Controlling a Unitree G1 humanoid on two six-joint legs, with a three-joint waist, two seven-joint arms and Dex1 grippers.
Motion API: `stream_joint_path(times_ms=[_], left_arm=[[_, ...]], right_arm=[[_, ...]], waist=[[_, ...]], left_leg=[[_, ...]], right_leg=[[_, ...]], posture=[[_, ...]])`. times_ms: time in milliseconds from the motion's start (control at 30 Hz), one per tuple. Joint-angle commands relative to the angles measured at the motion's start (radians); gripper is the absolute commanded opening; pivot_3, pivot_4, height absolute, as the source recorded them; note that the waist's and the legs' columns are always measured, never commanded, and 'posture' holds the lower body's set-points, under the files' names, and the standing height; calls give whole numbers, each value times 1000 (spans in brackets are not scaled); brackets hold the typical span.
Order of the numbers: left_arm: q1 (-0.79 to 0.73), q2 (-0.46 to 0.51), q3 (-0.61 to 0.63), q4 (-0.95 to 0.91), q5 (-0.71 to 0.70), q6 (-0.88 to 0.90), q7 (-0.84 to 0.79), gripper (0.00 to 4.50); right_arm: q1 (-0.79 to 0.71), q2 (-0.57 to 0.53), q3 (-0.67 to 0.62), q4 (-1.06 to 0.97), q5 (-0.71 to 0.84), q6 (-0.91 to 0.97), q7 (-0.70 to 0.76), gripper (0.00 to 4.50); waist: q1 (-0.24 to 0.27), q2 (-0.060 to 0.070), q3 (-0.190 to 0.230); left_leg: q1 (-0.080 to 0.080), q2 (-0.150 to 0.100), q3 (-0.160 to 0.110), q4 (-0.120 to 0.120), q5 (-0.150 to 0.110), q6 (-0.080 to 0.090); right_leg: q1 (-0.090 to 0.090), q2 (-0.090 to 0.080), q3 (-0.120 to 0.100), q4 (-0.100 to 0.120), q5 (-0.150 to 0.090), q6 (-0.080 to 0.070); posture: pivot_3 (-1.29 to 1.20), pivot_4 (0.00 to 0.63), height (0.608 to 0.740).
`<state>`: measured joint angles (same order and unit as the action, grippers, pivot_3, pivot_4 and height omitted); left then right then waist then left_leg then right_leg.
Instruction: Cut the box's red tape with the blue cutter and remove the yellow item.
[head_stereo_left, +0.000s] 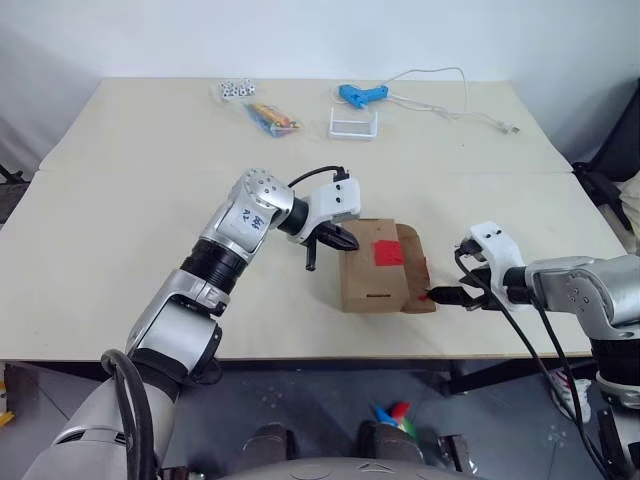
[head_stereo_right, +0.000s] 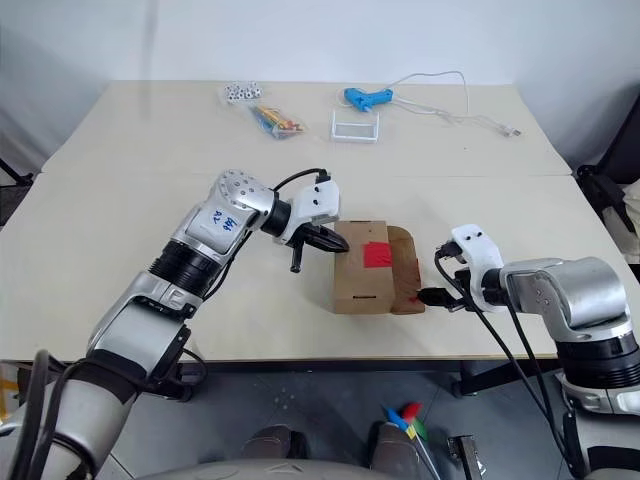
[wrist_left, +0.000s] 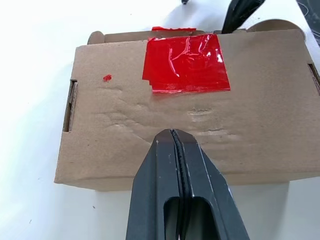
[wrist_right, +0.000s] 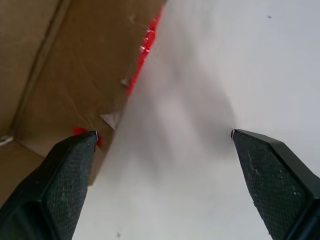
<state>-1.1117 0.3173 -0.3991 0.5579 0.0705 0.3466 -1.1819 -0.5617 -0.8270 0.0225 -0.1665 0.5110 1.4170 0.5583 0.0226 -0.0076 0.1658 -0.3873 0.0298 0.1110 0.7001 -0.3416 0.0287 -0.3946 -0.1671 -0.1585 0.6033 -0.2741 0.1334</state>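
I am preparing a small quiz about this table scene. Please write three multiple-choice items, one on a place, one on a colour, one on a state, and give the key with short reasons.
1. Where does the light blue pistol-shaped glue gun lie?
A. at the far side of the table, beside a clear frame
B. on top of the carton
C. at the near table edge

2. What colour is the tape patch on the small brown cardboard box?
A. green
B. red
C. yellow

3. How are the fingers of the right gripper?
A. shut on the carton
B. shut, holding nothing
C. spread apart, holding nothing

Key:
1 A, it lies far behind the box, next to the clear frame.
2 B, the left wrist view shows bright red tape.
3 C, the right wrist view shows bare table between the two fingers.
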Motion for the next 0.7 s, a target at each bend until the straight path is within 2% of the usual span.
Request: stream_joint_path(times_ms=[33, 133, 267, 367, 567, 700], left_arm=[[68, -4, -80, 26, 49, 39, -38, 0], [73, -2, -78, 17, 47, 45, -38, 0], [74, 0, -75, 18, 48, 48, -35, 0], [73, 1, -68, 16, 44, 51, -30, 0], [80, 6, -62, -6, 41, 63, -33, 0], [87, 9, -56, -32, 31, 69, -40, 0]], right_arm=[[18, -44, 48, 11, -31, -28, 18, 4461], [39, -99, 99, -6, -47, -76, 54, 4461], [55, -159, 107, -21, -39, -131, 122, 4461], [49, -178, 51, -23, -8, -153, 170, 4461], [-87, -68, -174, 61, 120, -17, 169, 4461], [-164, 30, -269, 187, 168, 105, 154, 4461]], waist=[[0, 0, 0], [2, 0, 0], [2, 0, 0], [2, 0, 0], [0, 1, 0], [0, 1, 0]], left_leg=[[0, 0, 0, 0, 0, 0], [0, 0, -3, 0, 0, 0], [0, 0, -5, 0, 0, 0], [0, 0, -4, -1, 0, 0], [0, 0, -3, 0, 0, 0], [0, 1, -4, -1, 0, 0]], right_leg=[[0, 0, 0, 0, 0, 0], [0, 0, 0, -1, 0, 0], [1, 0, 0, -2, 0, 0], [1, 0, 0, -3, 0, 0], [1, 0, 0, -4, 0, 0], [1, 0, -1, -4, 0, 0]], posture=[[0, 150, 740], [0, 150, 740], [0, 150, 740], [0, 150, 740], [0, 150, 740], [0, 150, 740]])
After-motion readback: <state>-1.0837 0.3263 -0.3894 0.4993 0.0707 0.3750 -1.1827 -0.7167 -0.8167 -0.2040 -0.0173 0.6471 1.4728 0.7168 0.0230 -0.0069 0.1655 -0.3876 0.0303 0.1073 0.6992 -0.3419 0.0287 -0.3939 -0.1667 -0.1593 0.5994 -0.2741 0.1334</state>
